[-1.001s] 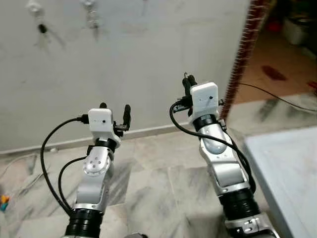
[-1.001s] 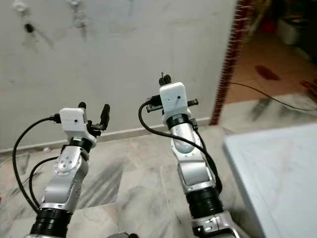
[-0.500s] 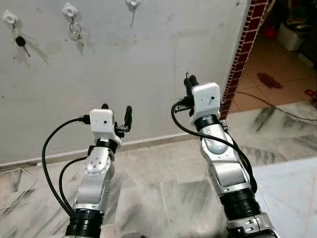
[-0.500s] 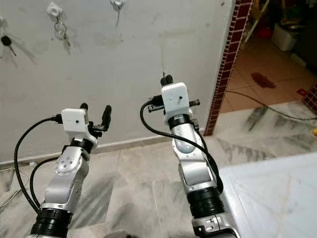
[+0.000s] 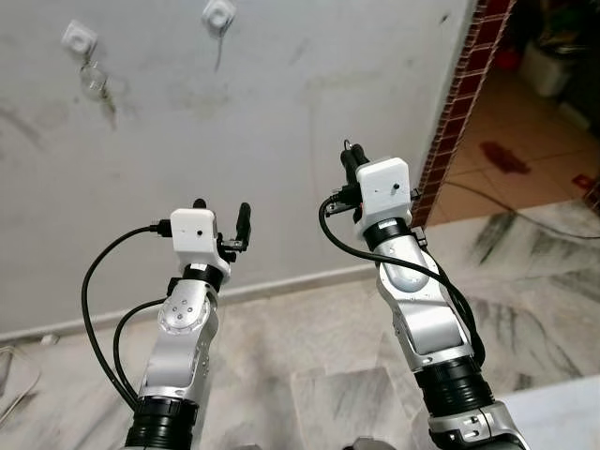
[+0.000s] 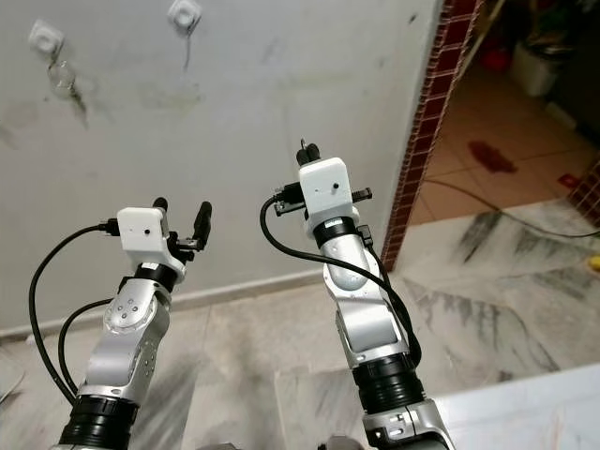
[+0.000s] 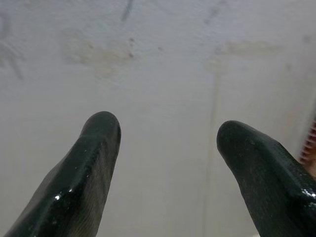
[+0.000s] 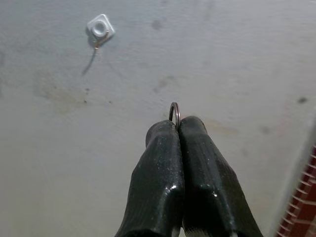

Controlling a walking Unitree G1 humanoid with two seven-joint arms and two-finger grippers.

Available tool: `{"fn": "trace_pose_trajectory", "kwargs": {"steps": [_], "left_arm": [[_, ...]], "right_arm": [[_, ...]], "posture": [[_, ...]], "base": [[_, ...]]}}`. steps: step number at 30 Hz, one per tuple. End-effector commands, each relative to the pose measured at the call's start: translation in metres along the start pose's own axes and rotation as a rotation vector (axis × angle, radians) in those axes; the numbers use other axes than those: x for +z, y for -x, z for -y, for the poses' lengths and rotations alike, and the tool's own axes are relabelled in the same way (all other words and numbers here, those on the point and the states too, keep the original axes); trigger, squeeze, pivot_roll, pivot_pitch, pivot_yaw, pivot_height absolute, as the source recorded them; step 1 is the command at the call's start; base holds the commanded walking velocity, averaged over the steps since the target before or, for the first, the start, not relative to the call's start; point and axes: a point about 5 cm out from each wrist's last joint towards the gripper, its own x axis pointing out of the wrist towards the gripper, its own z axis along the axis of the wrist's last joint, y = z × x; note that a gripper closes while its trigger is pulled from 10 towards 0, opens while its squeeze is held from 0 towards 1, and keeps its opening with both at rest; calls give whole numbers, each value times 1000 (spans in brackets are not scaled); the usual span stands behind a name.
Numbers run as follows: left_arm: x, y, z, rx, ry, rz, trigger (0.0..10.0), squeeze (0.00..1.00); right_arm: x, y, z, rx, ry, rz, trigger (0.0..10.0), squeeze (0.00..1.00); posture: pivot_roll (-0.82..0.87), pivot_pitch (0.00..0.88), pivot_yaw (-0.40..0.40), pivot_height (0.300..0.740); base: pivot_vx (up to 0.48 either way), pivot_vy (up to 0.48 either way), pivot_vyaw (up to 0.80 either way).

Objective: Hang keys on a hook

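Key ring (image 8: pixel 174 111): thin metal loop, poked out between closed fingertips of right gripper (image 8: pixel 177 129), raised before wall (image 5: pixel 309 122). Keys themselves hidden. Free white hook (image 8: pixel 100 27) on wall, well apart from ring, up and toward robot's left. Second hook (image 5: pixel 79 38) further left, ring with keys (image 5: pixel 95 82) hung on it. Left gripper (image 5: pixel 219 212) raised, fingers apart, empty. Red brick edge (image 5: pixel 459 103) right of wall. No readable writing.
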Motion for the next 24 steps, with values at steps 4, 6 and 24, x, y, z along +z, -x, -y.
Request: {"fn": "trace_pose_trajectory", "kwargs": {"steps": [4,6,24], "left_arm": [[-1,3,-15,51,-8,-11,10000,0],[-1,3,-16,52,-8,-11,10000,0],[-13,10,-14,20,-16,-54,10000,0]], "right_arm": [[8,-2,-13,47,-10,38,10000,0],[8,-2,-13,47,-11,38,10000,0],[7,0,-11,52,-14,31,10000,0]], "posture": [[-23,142,77,740],[-24,142,78,740],[-33,145,71,740]], "base": [[428,0,541],[428,0,800],[377,0,0]]}}
